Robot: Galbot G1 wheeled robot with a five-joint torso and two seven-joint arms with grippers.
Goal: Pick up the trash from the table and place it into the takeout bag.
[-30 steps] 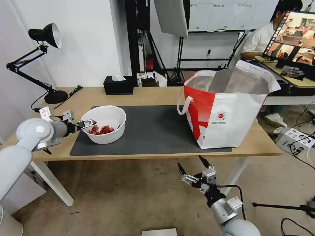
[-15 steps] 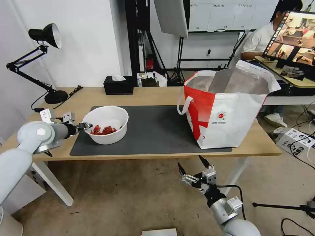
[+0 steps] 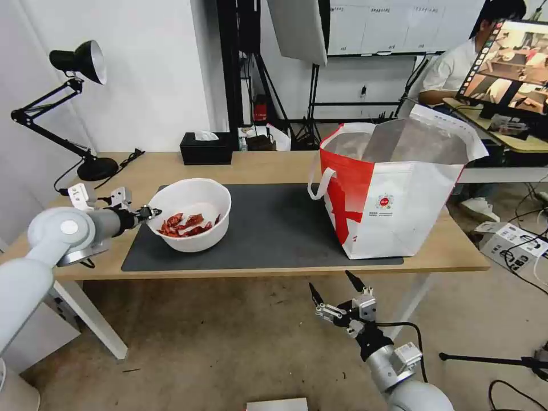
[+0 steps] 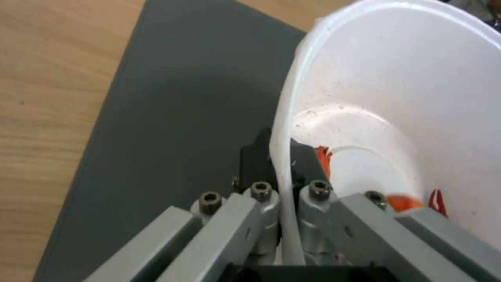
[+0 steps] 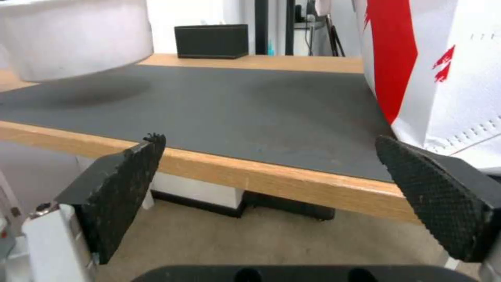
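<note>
Pinching the bowl rim, the left hand holds it tilted above the mat. The right hand hangs wide open in front of the counter edge, near the bag

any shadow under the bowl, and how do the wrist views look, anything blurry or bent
Right wrist view: the white bowl hangs clear of the dark mat, a soft shadow beneath it. Left wrist view: the left gripper pinches the bowl's rim, soft-focused; wood grain is soft too. Right wrist view: the right gripper's pads are crisp. Head view: wide-angle bending leans the lamp at the edge.
</note>
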